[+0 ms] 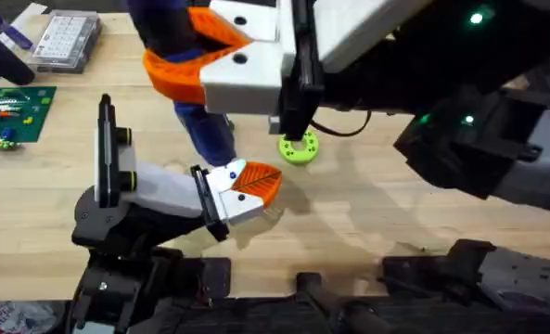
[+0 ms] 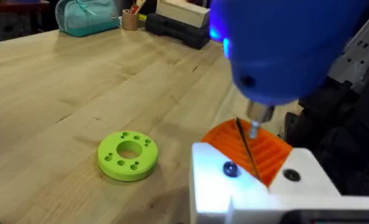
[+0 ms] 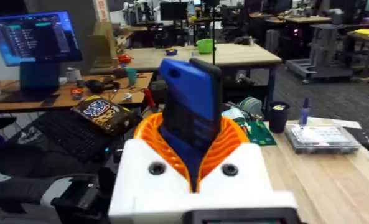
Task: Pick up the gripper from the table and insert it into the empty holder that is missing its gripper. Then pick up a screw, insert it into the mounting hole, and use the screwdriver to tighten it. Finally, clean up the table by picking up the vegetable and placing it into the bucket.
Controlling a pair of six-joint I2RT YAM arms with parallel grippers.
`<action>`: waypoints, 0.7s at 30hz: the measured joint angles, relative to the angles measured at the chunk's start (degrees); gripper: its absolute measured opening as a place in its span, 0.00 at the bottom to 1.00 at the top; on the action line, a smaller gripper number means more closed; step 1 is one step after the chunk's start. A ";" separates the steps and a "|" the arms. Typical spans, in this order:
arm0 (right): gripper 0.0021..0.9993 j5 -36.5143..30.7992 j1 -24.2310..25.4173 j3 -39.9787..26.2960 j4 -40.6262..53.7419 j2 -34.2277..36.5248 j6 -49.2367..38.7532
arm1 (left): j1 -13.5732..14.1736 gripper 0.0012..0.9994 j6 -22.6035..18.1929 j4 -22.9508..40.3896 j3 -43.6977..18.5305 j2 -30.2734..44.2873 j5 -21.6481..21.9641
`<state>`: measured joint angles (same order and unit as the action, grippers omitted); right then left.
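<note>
Right wrist view: right gripper [image 3: 193, 162] pinches the bright blue cylindrical screwdriver [image 3: 190, 115] upright between its orange ribbed pads [image 3: 234, 146]; left gripper's jaw state unclear.

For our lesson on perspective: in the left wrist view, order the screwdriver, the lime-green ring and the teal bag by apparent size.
1. Screwdriver, though it is nearest the camera.
2. and 3. Lime-green ring and teal bag look alike; the bag is farther off.

White claw [image 3: 193, 165] blocks, orange ribbed pads [image 3: 231, 144]
</note>
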<state>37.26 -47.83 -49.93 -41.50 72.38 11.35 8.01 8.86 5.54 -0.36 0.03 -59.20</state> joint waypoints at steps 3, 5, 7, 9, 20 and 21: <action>0.02 0.28 0.00 0.00 0.27 0.44 0.00 | 0.00 0.01 0.00 0.00 0.00 0.00 0.00; 0.02 0.40 0.00 0.00 1.25 0.50 -0.22 | 0.00 0.01 -0.02 0.00 0.00 0.00 0.00; 0.02 0.52 0.00 0.00 1.96 0.50 -0.42 | 0.00 0.01 0.00 -0.02 0.00 0.00 0.00; 0.02 0.55 0.00 0.00 2.39 0.50 -0.66 | 0.00 0.01 0.00 -0.01 0.00 0.00 0.00; 0.02 0.56 0.00 0.00 3.04 0.50 -1.35 | 0.00 0.01 0.00 0.00 0.00 0.00 0.00; 0.02 0.56 0.00 0.00 3.08 0.50 -1.35 | 0.00 0.01 0.00 0.00 0.00 0.00 0.00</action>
<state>37.82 -47.83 -49.93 -38.42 72.88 10.00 8.01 8.86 5.54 -0.36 0.03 -59.20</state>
